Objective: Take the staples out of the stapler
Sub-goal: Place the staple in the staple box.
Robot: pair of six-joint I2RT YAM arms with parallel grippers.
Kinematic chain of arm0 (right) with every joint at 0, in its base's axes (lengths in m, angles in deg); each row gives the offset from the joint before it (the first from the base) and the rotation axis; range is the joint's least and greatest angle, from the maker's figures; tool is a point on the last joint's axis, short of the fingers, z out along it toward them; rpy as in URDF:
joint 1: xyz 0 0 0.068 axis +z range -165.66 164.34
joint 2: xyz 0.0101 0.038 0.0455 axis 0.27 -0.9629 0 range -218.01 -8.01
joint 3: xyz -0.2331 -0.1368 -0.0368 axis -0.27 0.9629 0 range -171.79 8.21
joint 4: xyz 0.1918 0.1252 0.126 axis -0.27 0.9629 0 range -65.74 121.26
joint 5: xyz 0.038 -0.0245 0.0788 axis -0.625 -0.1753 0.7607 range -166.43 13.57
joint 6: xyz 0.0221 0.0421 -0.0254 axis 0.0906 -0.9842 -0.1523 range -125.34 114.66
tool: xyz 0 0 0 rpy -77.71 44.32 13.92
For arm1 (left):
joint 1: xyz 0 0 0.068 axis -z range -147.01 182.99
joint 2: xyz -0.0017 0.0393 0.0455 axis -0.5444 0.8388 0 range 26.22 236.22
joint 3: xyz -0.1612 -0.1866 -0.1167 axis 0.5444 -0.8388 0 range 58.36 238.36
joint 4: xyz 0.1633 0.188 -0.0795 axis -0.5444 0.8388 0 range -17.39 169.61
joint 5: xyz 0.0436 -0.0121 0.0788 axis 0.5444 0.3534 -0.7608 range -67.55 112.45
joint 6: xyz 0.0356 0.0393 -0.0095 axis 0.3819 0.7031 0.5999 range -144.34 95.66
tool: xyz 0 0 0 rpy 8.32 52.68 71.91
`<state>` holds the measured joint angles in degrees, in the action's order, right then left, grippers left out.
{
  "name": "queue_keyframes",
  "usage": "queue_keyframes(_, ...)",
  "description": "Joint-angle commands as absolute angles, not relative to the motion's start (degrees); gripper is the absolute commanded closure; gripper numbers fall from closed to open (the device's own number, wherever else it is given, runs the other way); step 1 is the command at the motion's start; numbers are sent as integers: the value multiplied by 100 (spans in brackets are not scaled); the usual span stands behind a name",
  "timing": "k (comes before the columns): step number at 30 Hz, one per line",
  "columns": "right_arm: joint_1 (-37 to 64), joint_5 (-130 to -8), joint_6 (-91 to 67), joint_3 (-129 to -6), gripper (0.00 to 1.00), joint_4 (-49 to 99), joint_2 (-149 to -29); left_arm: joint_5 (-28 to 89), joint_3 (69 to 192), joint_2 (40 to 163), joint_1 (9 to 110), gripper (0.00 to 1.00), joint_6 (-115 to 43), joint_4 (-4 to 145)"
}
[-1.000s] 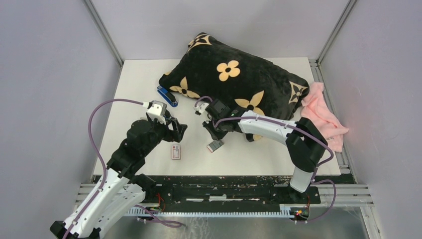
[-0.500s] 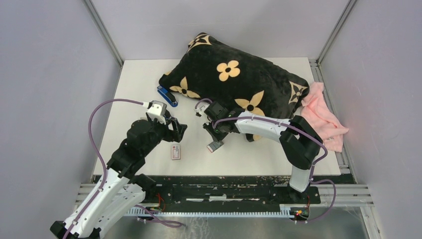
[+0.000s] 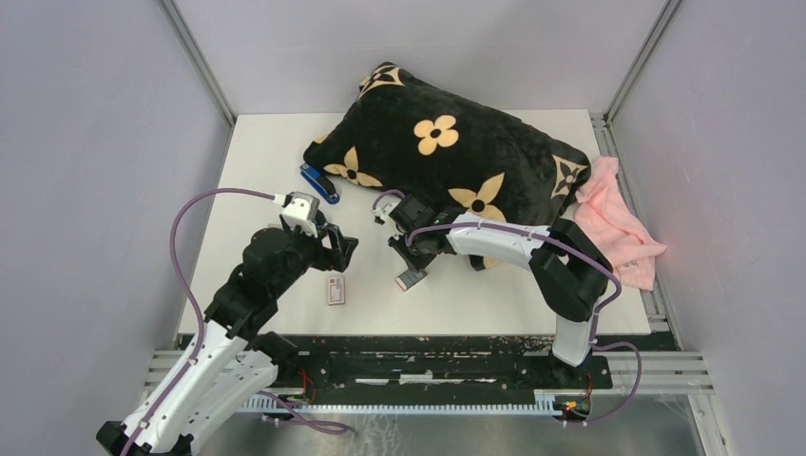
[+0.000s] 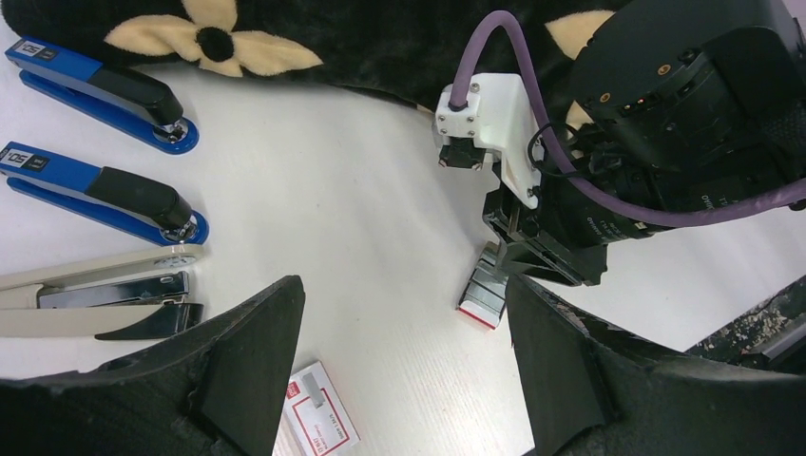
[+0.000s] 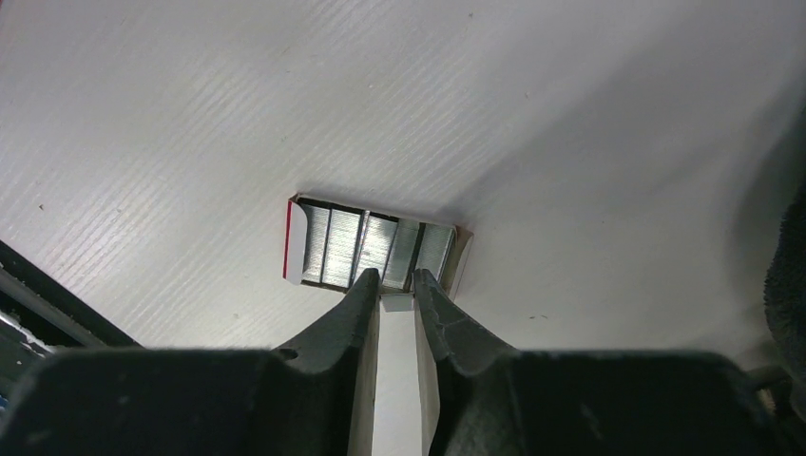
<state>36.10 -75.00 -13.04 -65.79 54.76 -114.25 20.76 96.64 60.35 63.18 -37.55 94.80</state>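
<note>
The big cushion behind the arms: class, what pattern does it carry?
Tan flower motifs on the black plush cushion; best in the top external view.

A flowered black pillow (image 3: pixel 447 157) lies beside a pink cloth (image 3: pixel 618 223).

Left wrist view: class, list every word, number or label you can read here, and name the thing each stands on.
On the upper blue stapler: a white label, perhaps "50", too blurred to be sure.
On the lower blue stapler: the same kind of label, equally blurred.
On the white-and-red box: red-framed print, too small to read.
On the right arm's motor housing: faint white lettering, unreadable.
</note>
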Motion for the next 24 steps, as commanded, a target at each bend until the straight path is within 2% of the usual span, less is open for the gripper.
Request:
queue_keyframes(1, 3628, -7590, -1358, -6635, 77, 5418, -11445, 2173, 9686, 6037, 6286, 15, -3730, 9194)
queue_keyframes(24, 3554, -7512, -1366, -6691, 74, 5493, -11580, 2192, 9686, 6039, 6277, 15, -3737, 9194)
